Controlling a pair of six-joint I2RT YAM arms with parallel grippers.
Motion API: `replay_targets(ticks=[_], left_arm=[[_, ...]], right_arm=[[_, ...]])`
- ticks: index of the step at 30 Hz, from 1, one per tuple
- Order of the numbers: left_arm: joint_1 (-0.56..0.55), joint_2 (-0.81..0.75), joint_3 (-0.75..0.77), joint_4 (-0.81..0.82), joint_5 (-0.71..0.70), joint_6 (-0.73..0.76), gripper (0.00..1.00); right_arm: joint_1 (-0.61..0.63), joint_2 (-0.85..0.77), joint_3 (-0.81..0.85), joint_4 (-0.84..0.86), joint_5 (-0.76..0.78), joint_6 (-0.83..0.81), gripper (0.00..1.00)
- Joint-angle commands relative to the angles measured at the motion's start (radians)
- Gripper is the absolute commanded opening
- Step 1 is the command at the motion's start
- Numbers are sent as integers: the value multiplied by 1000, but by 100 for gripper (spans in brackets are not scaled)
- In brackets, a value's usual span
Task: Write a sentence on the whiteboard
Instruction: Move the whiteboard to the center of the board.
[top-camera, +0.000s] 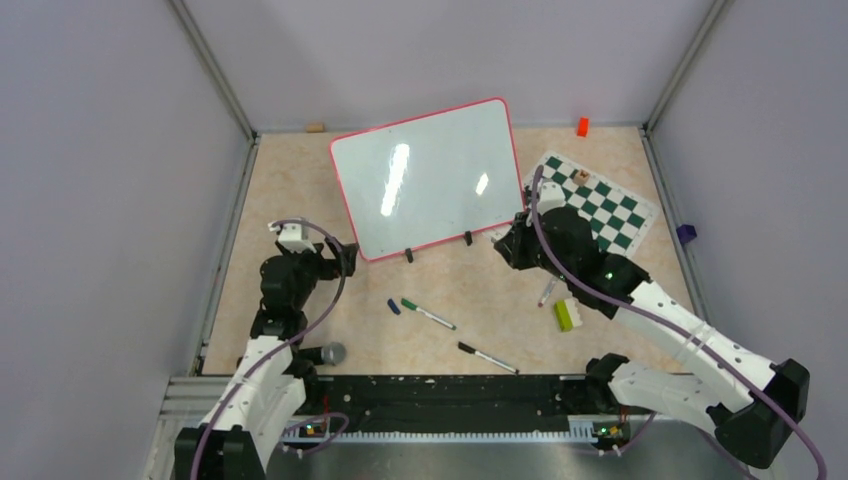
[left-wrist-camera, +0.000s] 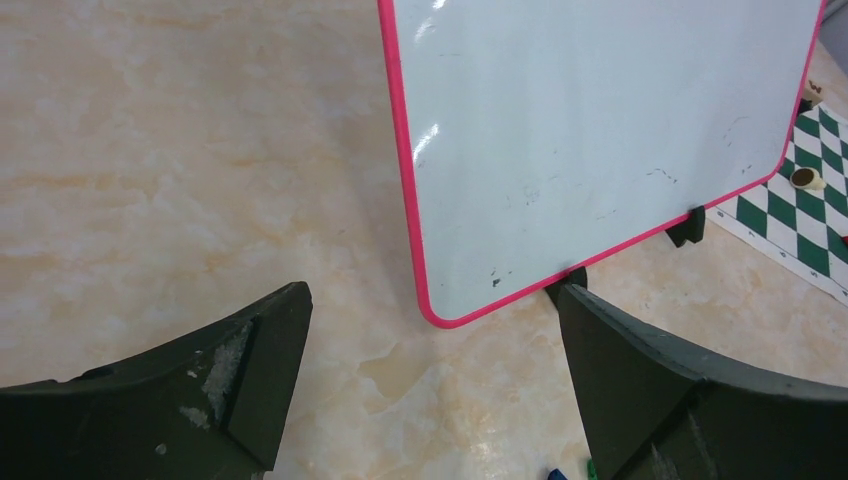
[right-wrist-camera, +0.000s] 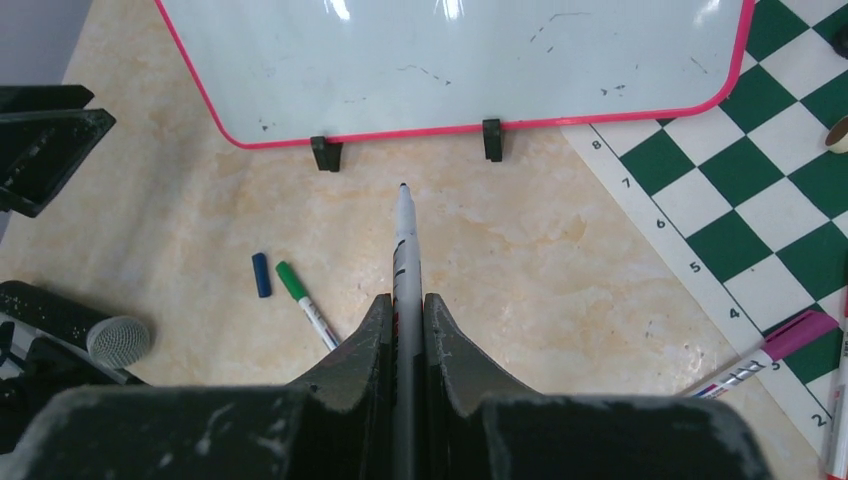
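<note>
1. Whiteboard (top-camera: 425, 180): standing on its black feet toward the tabletop's (top-camera: 290, 190) far side, just beside the chess mat (top-camera: 605, 205).
2. Right jaws: clamping a marker (right-wrist-camera: 405, 240), tip pointing at the board, apart from it.
3. Left jaws: gaping wide, gripping nothing, facing the board's lower corner.

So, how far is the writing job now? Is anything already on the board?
Done: the right gripper is shut on an uncapped marker, and a blue cap lies on the table. In hand: the marker's tip points at the whiteboard, at its lower edge but apart from it. The left gripper is open near the board's corner, holding nothing. Left: the whole sentence. The board shows only faint smudges, no lettering.
</note>
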Motion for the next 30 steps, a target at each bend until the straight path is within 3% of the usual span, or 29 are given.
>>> replay_targets(ticks=[1, 9, 12, 19, 25, 30], left_arm=[[6, -2, -20, 36, -33, -3, 99], [7, 97, 20, 90, 24, 27, 99], [36, 145, 29, 178, 57, 9, 99], [256, 382, 75, 504, 340, -198, 99], [314, 544, 102, 713, 464, -289, 99], [319, 724, 242, 781, 670, -342, 99]], right_arm=[[-5, 3, 62, 39, 42, 9, 0], [-4, 29, 106, 41, 46, -29, 0], [-5, 54, 137, 42, 36, -45, 0], [-4, 98, 178, 48, 14, -65, 0], [-5, 111, 175, 65, -8, -67, 0], [-5, 125, 179, 73, -21, -70, 0]])
